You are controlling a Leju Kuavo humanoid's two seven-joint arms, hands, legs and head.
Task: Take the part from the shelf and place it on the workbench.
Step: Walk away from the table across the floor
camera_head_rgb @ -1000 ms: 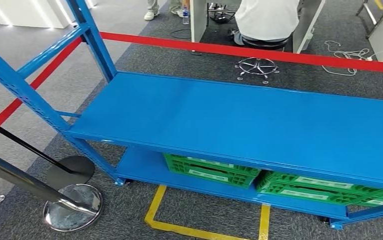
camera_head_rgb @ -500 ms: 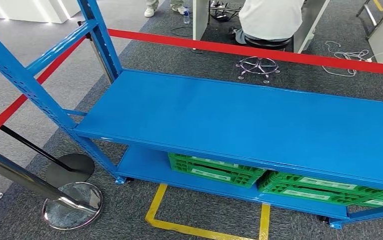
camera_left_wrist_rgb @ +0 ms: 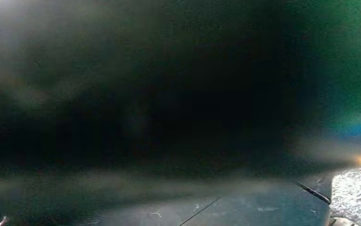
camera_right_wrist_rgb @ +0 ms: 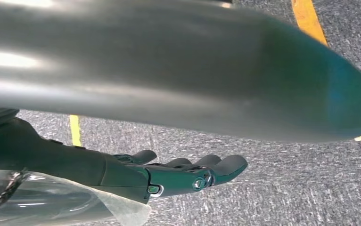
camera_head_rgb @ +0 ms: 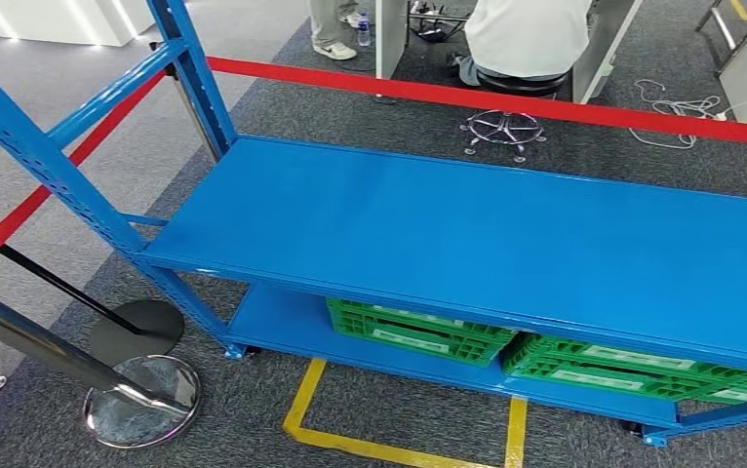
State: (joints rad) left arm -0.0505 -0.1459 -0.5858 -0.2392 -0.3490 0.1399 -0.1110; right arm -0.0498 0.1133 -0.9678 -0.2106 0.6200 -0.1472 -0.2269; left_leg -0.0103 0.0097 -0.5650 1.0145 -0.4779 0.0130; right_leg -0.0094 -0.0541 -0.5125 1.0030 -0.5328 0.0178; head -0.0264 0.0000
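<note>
Below, the head view takes in a blue metal shelf (camera_head_rgb: 467, 234) standing on grey carpet (camera_head_rgb: 350, 102). Its broad middle deck is bare blue steel, and its perforated uprights rise at the deck's left corners. On the lower deck, beneath the front edge, green plastic crates (camera_head_rgb: 418, 331) sit side by side in stacks, reaching toward the right end; what they hold cannot be made out, so the part itself cannot be picked out on the shelf. A red barrier belt (camera_head_rgb: 506, 100) runs behind the shelf's far edge and down its left side to a chrome stanchion base (camera_head_rgb: 142, 402) near the shelf's front left corner. Yellow floor tape (camera_head_rgb: 389, 444) marks a box on the carpet in front of the lower deck. Beyond the belt a seated person (camera_head_rgb: 526, 34) in white is on an office chair.

From the right wrist view, the right hand (camera_right_wrist_rgb: 188, 174) hangs over the carpet, its dark fingers (camera_right_wrist_rgb: 225, 165) stretched out and holding nothing. The left wrist view is dark and blurred, so the left hand's state cannot be told.
</note>
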